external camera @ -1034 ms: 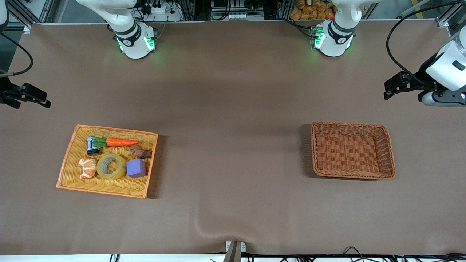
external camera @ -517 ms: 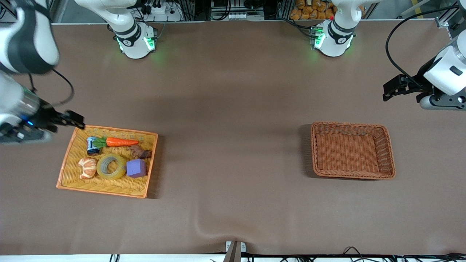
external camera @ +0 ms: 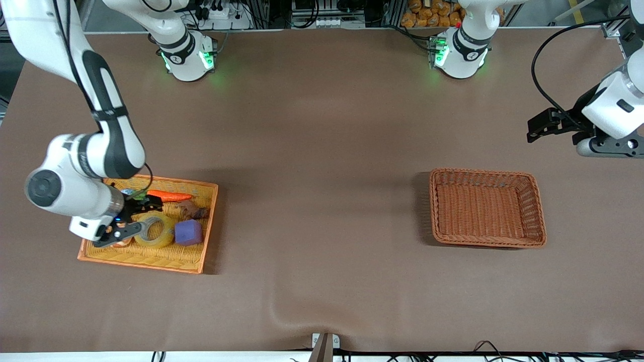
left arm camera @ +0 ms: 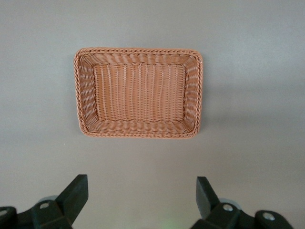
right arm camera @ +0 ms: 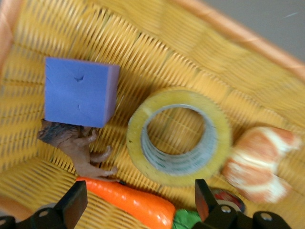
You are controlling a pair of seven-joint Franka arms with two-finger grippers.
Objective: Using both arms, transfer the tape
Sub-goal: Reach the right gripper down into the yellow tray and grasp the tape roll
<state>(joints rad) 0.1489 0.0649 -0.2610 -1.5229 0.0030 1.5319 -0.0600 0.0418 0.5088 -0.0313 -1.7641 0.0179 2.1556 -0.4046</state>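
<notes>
- Lying flat in the yellow tray (external camera: 151,261), the tape (external camera: 157,235) sits with its ring hole facing up; in the right wrist view the tape (right arm camera: 178,137) shows a pale inner core and bare weave through the hole.
- Purple cube (external camera: 188,232) is just beside the tape, toward the left arm's end of the tray; same cube (right arm camera: 80,91) in the right wrist view.
- Croissant (right arm camera: 259,163) lies just beside the tape toward the right arm's end; in the front view it is mostly hidden under the gripper.
- Carrot (external camera: 171,196) lies farther from the front camera than the tape, with a small brown figure (external camera: 193,211) between carrot and cube. A small dark can (right arm camera: 228,201) peeks out by the carrot's green end.
- Right gripper (external camera: 133,218) hangs over the tray, just above the tape's edge and the croissant. Fingers (right arm camera: 71,205) are spread wide, nothing between them; no contact with the tape visible.
- Left gripper (external camera: 541,125) waits in the air at the left arm's end of the table, over bare tabletop near the brown basket (external camera: 487,241). Fingers (left arm camera: 74,195) wide apart, holding nothing.
- Brown basket (left arm camera: 138,131) is well apart from the yellow tray.
</notes>
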